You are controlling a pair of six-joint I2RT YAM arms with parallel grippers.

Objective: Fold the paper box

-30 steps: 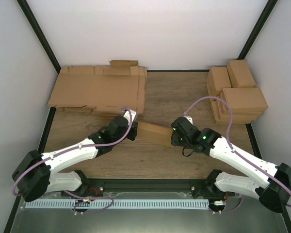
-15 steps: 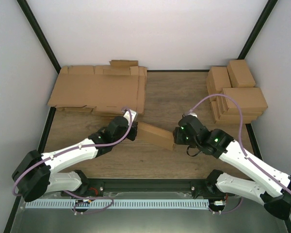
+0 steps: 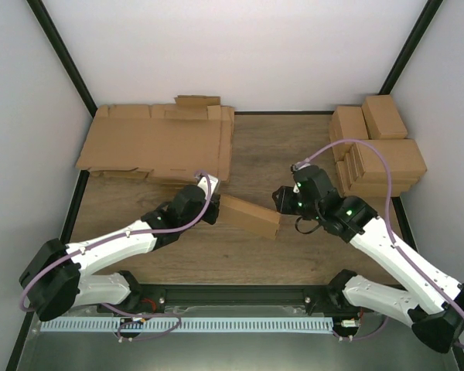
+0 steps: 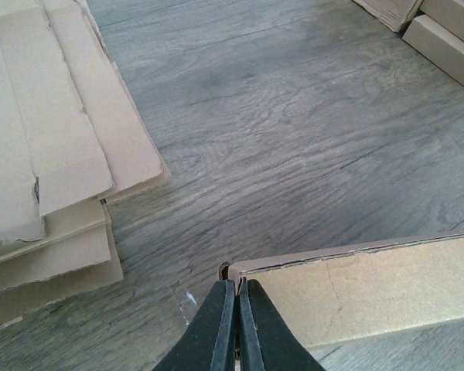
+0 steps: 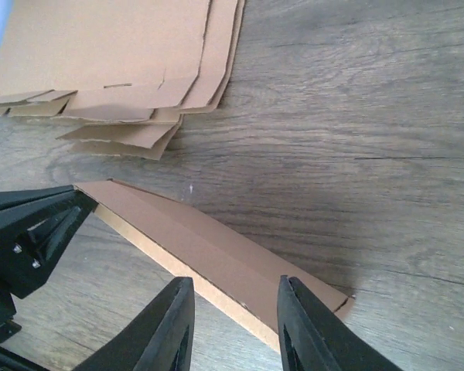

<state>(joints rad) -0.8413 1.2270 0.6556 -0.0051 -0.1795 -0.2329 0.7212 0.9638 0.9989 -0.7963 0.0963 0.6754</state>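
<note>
I see the paper box (image 3: 250,216) in the middle of the grey-brown wood table (image 3: 278,147), between my 2 claws. My left claw (image 4: 237,305) pinches its near edge tight. My right claw (image 5: 236,313) hangs part open over the other end, gripping nothing. Plain white walls (image 3: 240,46) stand on 3 sides.
</note>
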